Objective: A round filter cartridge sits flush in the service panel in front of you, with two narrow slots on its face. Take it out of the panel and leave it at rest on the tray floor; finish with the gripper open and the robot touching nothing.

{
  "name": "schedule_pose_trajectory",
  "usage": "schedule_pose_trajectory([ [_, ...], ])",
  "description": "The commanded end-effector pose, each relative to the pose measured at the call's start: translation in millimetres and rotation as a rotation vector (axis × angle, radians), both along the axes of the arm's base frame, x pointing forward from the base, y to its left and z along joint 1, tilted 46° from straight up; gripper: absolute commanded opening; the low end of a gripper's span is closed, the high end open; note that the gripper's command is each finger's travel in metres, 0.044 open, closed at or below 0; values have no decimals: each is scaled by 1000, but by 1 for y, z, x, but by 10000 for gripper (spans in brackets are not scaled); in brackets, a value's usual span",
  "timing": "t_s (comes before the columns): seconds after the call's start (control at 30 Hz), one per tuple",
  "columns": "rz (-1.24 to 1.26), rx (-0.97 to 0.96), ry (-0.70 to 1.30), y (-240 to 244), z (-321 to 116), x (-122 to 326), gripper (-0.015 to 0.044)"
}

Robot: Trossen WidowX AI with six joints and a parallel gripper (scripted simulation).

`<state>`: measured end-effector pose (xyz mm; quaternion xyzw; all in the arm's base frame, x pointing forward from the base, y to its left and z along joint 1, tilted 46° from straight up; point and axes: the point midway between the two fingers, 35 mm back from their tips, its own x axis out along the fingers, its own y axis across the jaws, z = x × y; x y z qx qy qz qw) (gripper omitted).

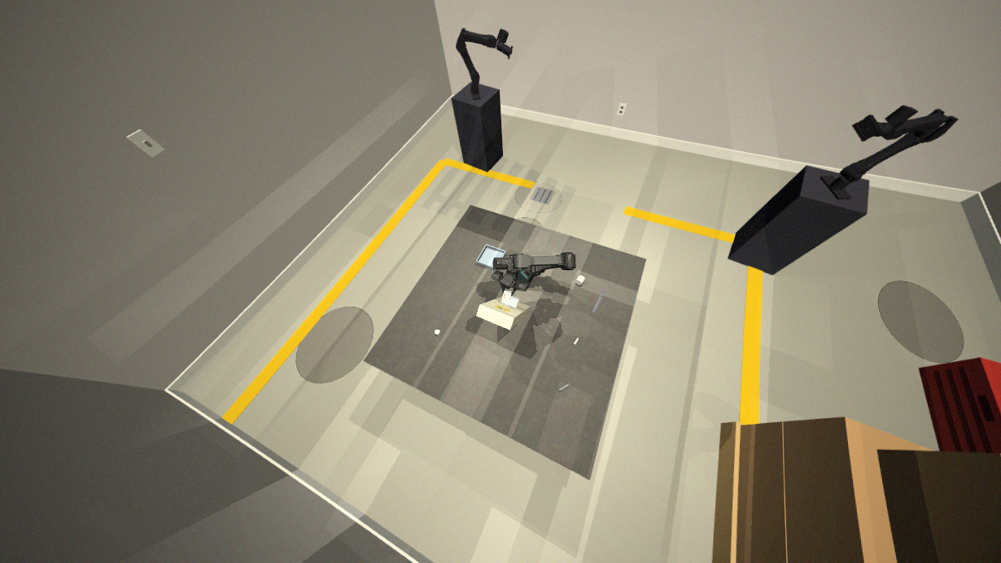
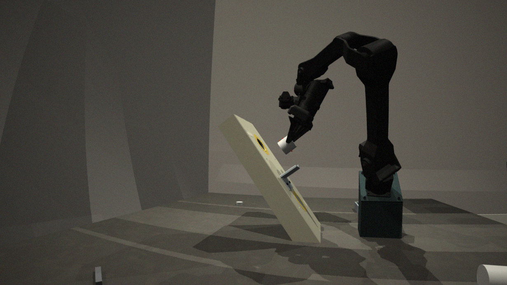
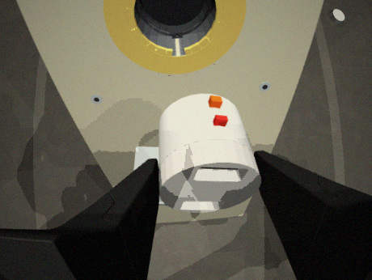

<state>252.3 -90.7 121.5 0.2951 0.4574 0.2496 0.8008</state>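
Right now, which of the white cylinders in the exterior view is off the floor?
The filter cartridge, held between the gripper fingers beside the panel. The others, far left and bottom right, lie on the floor.

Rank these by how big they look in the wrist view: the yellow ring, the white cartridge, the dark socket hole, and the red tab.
1. yellow ring
2. white cartridge, held in the gripper; nearer the camera, so the order with the ring is unsure
3. dark socket hole
4. red tab
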Motion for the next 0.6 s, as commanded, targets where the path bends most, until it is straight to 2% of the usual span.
schedule_pose_trajectory([
  [0.0, 1, 1, -3, -16, 14, -10, 0],
  [0.2, 3, 6, -6, -28, 23, -18, 0],
  [0.57, 3, 2, -9, -62, -19, -5, 0],
])
